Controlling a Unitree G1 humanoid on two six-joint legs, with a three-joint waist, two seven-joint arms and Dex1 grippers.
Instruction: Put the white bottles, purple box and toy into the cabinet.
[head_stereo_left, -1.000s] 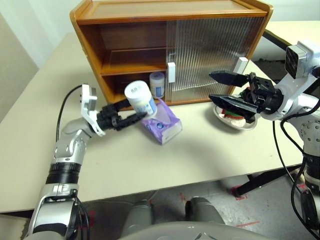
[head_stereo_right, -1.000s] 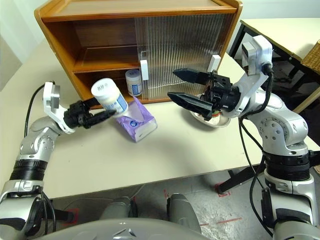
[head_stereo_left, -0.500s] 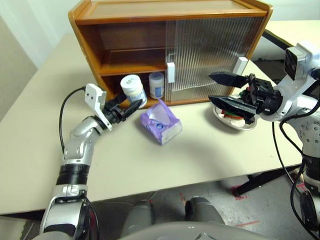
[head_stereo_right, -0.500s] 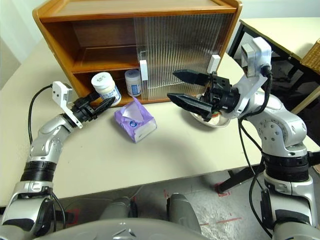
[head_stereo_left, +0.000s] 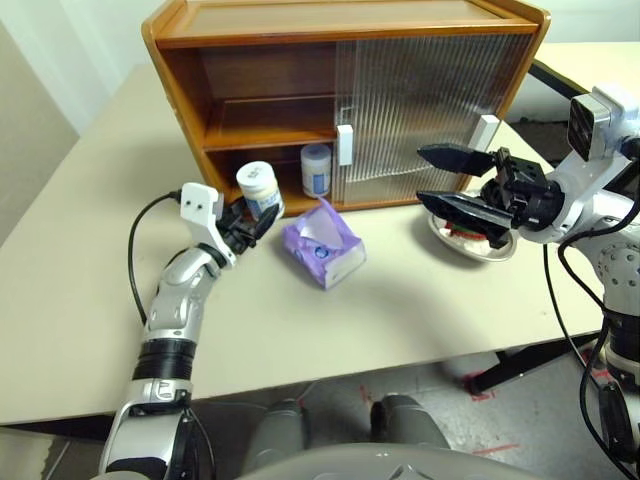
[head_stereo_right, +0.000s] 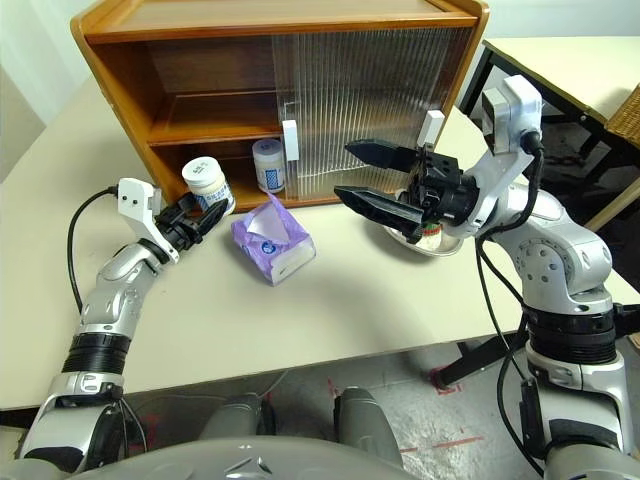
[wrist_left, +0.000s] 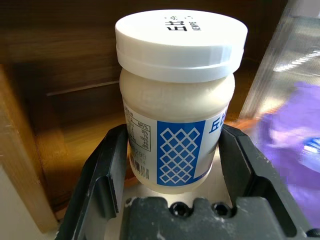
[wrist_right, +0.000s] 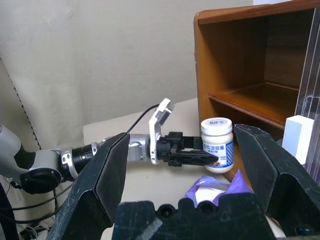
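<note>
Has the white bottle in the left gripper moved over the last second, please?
Yes. The white bottle, clamped in the left gripper, went from above the purple box to the cabinet opening's lower compartment.

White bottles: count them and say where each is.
2. One white bottle is held upright in the left gripper at the cabinet opening; the other bottle stands on the bottom shelf.

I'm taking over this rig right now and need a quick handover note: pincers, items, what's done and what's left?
Left pincer: shut on a white bottle, upright at the cabinet's open lower compartment.
Right pincer: open, empty, hovering above the steel dish.
Done: the other white bottle stands inside, lower level.
Left: place the held bottle, then the purple box on the table, then the toy.
</note>
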